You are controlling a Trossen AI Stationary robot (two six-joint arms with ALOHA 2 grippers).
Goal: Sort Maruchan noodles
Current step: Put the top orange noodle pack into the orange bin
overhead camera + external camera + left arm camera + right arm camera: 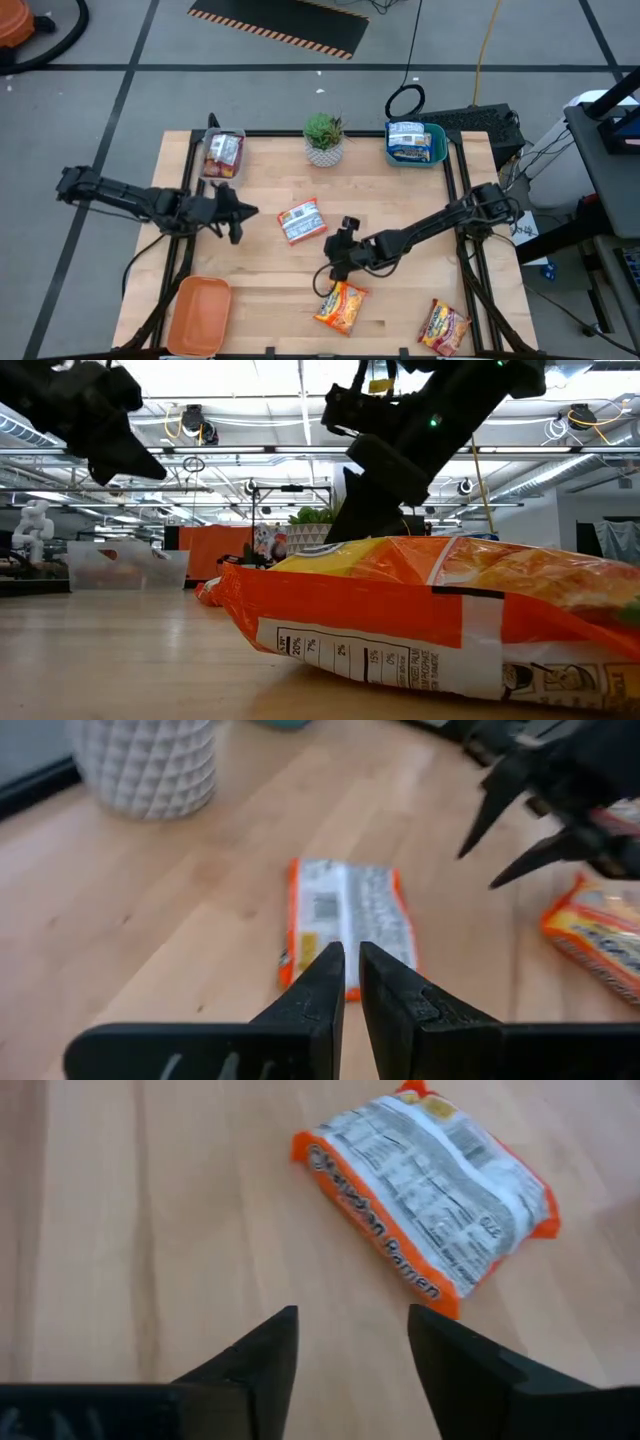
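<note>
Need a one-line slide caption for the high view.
Mid-sort: right hand open near a red-silver packet, left hand shut beside it; orange tray empty.

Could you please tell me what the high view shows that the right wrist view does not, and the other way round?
Only the high view shows the plant, the teal tray and clear tray holding packets, the empty orange tray, two orange-yellow packets near the front edge, and the left gripper. Only the right wrist view shows the print on the centre packet and the gap between the right gripper's fingers. Both show that packet lying flat on the table.
</note>
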